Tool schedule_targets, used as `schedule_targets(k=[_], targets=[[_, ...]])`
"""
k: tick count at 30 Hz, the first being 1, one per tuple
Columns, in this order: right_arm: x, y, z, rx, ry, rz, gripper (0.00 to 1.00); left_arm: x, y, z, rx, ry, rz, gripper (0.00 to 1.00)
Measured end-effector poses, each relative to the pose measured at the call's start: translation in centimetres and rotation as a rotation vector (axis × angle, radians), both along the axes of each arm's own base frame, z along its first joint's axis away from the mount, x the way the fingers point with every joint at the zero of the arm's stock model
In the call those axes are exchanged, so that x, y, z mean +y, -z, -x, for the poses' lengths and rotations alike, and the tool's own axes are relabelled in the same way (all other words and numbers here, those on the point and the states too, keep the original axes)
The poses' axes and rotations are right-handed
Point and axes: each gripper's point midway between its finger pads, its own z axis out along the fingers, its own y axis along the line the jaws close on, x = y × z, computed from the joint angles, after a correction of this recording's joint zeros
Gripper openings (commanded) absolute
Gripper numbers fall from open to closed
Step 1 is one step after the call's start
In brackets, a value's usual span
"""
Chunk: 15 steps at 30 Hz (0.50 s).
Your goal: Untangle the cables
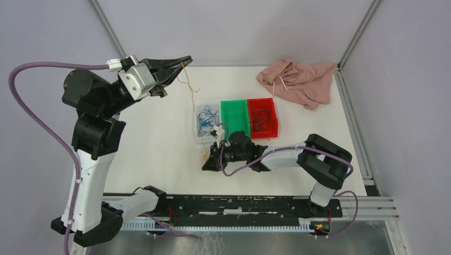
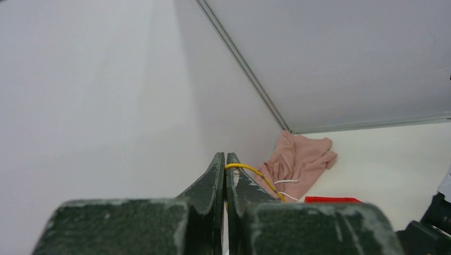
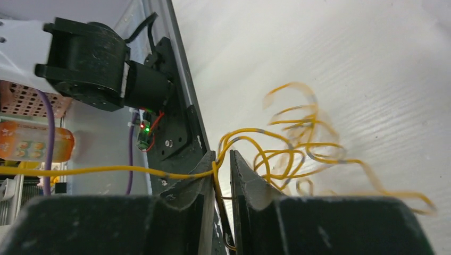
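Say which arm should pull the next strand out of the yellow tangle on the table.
Right. The right gripper lies low at the yellow tangle, jaws slightly apart with a strand between them. The left gripper is raised high and shut on a yellow cable, so it is occupied.

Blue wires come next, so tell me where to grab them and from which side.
Probably pinch a loop near the middle of the blue wires, coming straight down. They lie coiled inside the clear bin, whose walls, with the green bin alongside, block any sideways approach.

Blurred yellow cable loops (image 3: pixel 298 146)
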Motion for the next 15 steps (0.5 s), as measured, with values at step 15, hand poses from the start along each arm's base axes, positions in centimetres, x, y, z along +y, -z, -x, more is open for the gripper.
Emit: schedule_targets(k=[15], targets=[[-1.6, 3.8, -0.4, -0.038, 0.064, 0.176, 0.24, 4.2, -8.8, 0.1, -0.344, -0.262, 0.111, 0.03]])
